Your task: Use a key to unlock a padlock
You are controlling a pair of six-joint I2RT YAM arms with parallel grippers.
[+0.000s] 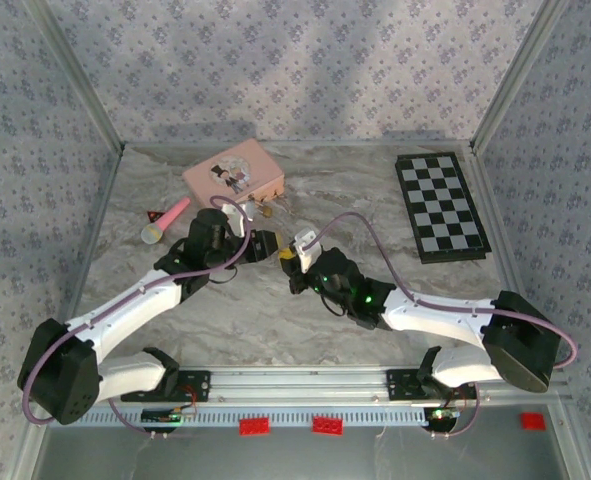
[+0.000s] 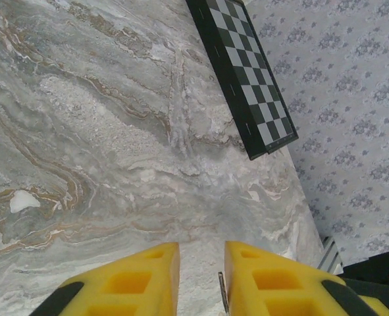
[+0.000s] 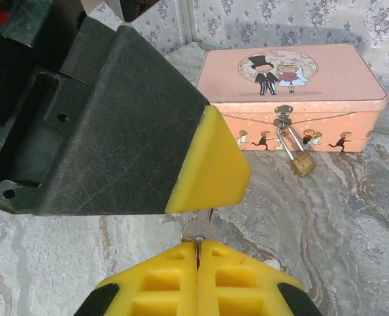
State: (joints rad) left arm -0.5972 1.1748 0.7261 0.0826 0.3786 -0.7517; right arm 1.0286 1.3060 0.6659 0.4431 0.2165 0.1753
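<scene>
Top external view: on the marble table (image 1: 275, 320) the two arms meet near the middle, and the pink box (image 1: 233, 172) lies toward 11 o'clock from where they meet.

In the left wrist view, the left gripper (image 2: 202, 263) has its jaws a narrow gap apart. A thin metal edge, probably the key, stands just beside the inner face of one pad and is not yet pinched.

In the right wrist view, the right gripper (image 3: 197, 249) has its jaws pressed together on the key (image 3: 198, 230), and the left arm's yellow fingertip (image 3: 210, 158) hangs just above it at 12 o'clock. The padlock (image 3: 303, 163) hangs from the box's hasp at about 2 o'clock from the key, apparently locked.

The step in hand looks like a handover or regrip of the key between the grippers. Next, one firm grip must leave the blade free, then line it up with the keyhole, which cannot be made out here.
</scene>
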